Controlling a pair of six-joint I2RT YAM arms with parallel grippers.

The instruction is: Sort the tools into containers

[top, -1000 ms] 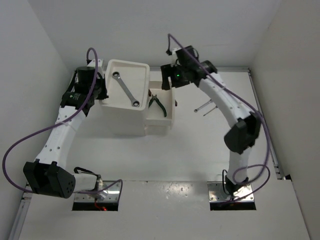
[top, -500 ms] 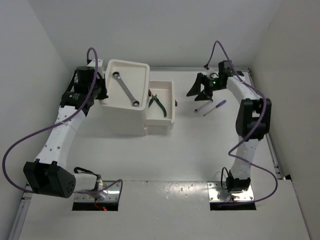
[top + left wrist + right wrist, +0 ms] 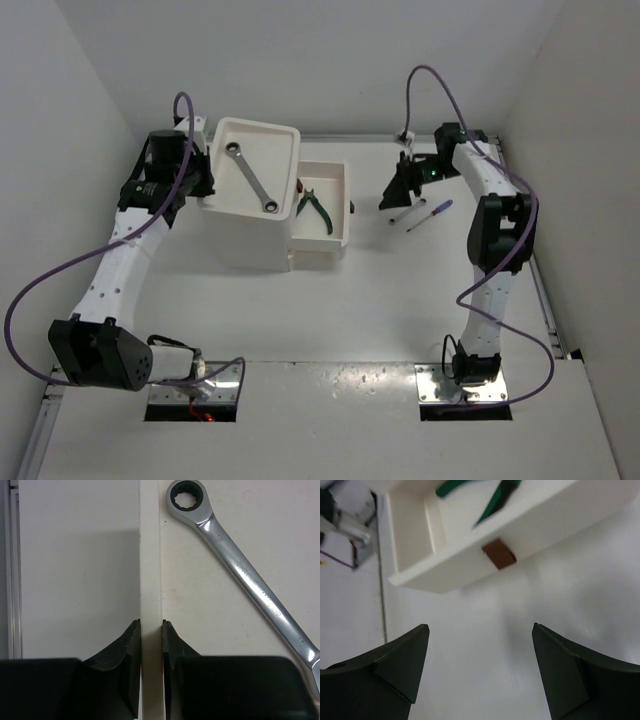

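A white unit [image 3: 245,245] stands at the back left of the tabletop [image 3: 380,300]. Its tray [image 3: 256,126] holds one silver wrench [image 3: 251,179], lying diagonally. A drawer [image 3: 338,172] is pulled out to the right, with green pliers [image 3: 318,208] inside. Right of the drawer, two tools lie nearly parallel on the tabletop, a small grey wrench [image 3: 403,213] and a screwdriver with a purple handle [image 3: 432,214]. The left pincer [image 3: 203,190] sits at the tray's left rim. The right pincer [image 3: 393,195] hangs over the tabletop between drawer and tools (its jaw gap is hard to read here). Purple cables [image 3: 60,275] loop from both arms.
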